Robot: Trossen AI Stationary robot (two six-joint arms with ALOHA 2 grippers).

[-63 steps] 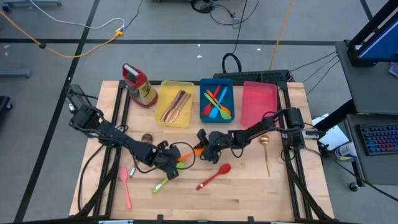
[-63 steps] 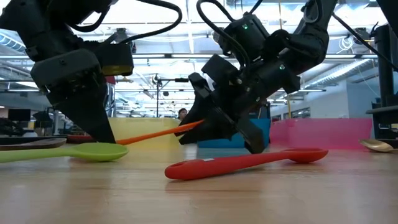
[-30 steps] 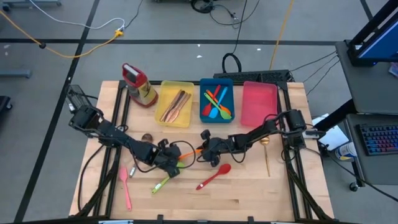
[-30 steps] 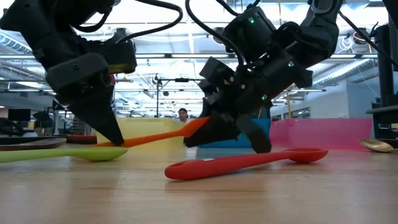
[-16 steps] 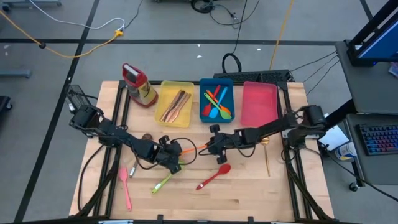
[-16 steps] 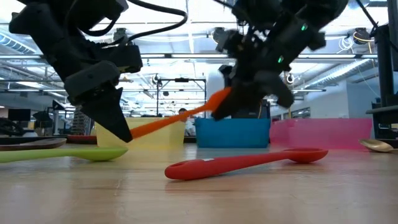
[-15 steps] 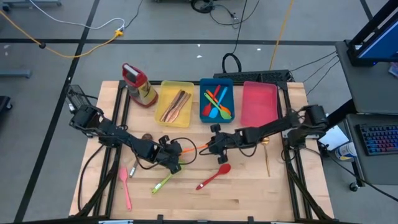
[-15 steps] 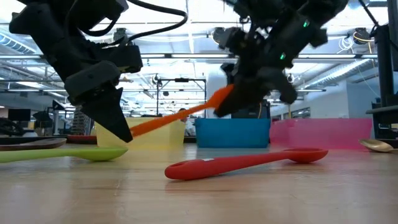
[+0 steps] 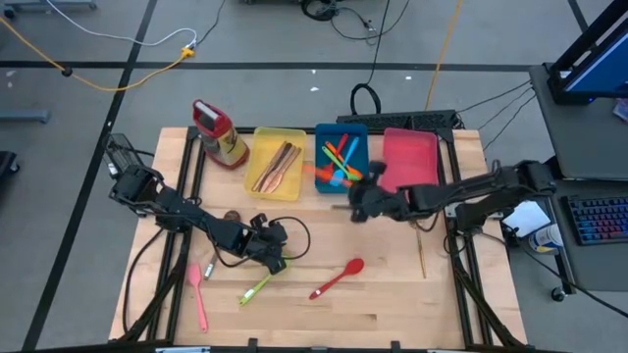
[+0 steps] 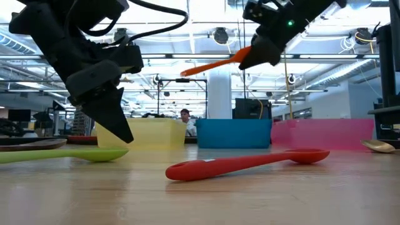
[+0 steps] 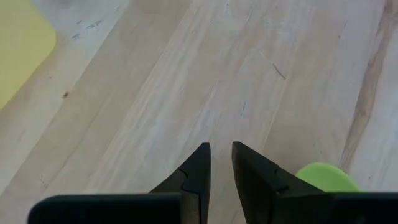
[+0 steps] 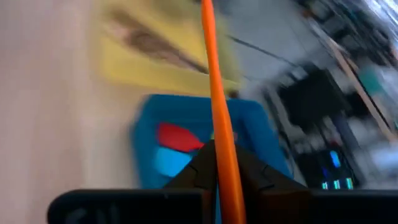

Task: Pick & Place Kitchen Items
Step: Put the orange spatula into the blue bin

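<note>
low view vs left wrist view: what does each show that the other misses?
Only the low view: the right claw, shut on the orange utensil and lifted high, plus the red spoon lying on the table and the blue tray. Only the left wrist view: the narrow gap between the left claw's fingers, nothing in it. Both: the green spoon and the yellow tray.

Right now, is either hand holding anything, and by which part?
The right hand grips the orange utensil at one end, lifted above the blue tray. The left hand holds nothing, low beside the green spoon.
</note>
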